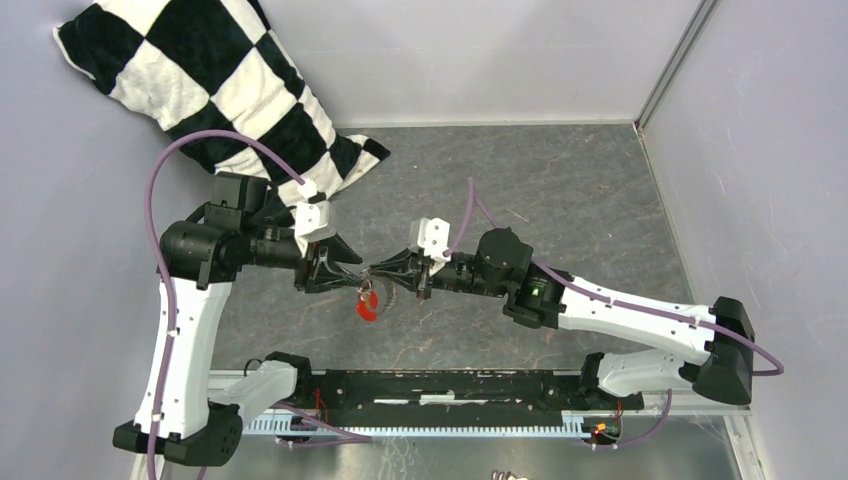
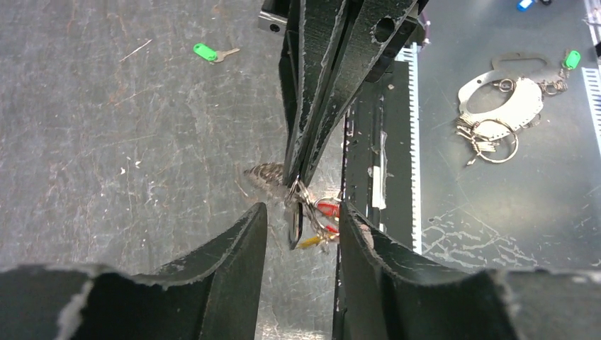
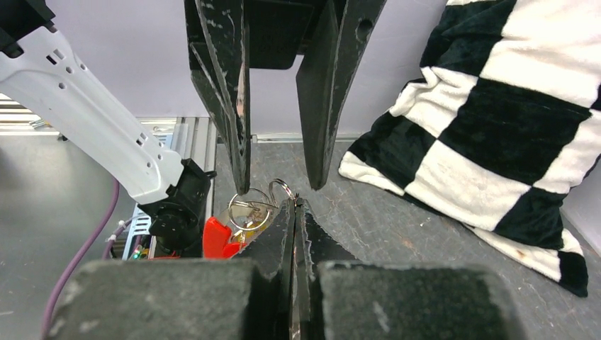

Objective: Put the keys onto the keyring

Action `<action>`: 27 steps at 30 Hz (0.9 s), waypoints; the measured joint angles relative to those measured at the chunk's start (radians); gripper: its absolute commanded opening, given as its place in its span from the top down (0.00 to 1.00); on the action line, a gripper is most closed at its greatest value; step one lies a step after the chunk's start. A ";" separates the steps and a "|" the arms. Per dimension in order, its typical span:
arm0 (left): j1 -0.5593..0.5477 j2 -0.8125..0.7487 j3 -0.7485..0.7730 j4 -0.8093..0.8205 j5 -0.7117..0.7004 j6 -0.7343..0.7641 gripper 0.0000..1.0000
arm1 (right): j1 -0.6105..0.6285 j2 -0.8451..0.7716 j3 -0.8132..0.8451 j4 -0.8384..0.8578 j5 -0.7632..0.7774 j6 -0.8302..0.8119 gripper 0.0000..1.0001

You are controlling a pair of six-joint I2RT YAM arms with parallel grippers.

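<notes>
The left arm and right arm wear white shells over black joints, a purple cable trailing each. Left gripper and right gripper: black, tapered, edges scuffed pale.

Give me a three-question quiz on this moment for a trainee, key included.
1. True or false: the right gripper is shut on the keyring.
2. Where is the green key?
A. lying on the table, apart from both grippers
B. pinched between the left fingers
C. already threaded on the keyring
3. Short answer: how do the jaws of the left gripper stand, and where are they relative to the keyring?

Key: 1 true; 2 A; 3 open, one finger on each side of the keyring.
</notes>
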 measured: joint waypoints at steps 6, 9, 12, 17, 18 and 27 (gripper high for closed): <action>-0.048 -0.001 0.000 -0.008 -0.024 0.001 0.66 | 0.035 0.007 0.035 -0.031 0.045 -0.029 1.00; -0.053 -0.001 0.000 -0.011 -0.034 0.002 0.72 | 0.042 0.008 0.042 -0.041 0.057 -0.038 1.00; -0.053 0.000 0.006 -0.013 -0.051 0.002 0.72 | 0.046 0.009 0.042 -0.048 0.062 -0.043 1.00; -0.056 -0.004 0.008 -0.013 -0.063 0.002 0.68 | 0.051 0.009 0.042 -0.061 0.080 -0.054 1.00; -0.057 -0.005 0.009 -0.013 -0.064 0.002 0.67 | 0.051 0.009 0.042 -0.063 0.082 -0.055 0.99; -0.058 -0.022 0.023 -0.013 -0.072 0.002 0.66 | 0.061 0.009 0.043 -0.070 0.088 -0.064 1.00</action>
